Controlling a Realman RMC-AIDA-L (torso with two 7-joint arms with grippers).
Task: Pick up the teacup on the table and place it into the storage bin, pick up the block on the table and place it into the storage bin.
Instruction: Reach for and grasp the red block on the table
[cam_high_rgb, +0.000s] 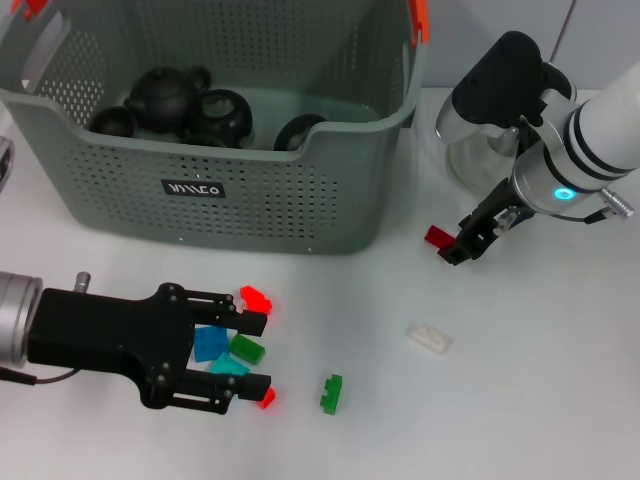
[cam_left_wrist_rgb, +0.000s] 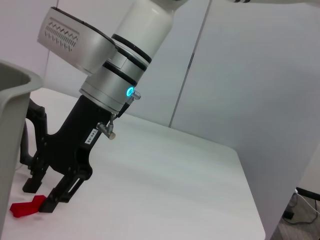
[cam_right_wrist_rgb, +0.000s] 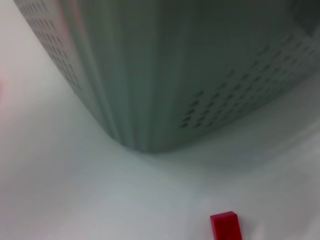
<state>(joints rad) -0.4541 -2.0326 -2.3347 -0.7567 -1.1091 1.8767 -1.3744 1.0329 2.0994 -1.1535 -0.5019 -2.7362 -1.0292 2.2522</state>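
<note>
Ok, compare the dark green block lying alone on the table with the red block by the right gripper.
The dark green block is green; the red block is red. The green one lies apart from both grippers, in front of the storage bin; the red one sits right at the right gripper, near the bin's corner. The green block shows studs; the red looks plain. Both rest on the table, outside the bin.

Red block (cam_right_wrist_rgb: 226, 225) nr storage bin (cam_right_wrist_rgb: 165, 75)

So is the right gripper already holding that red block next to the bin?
No, the red block lies on the table with its end between the right gripper's jaws, which are still closing.
</note>
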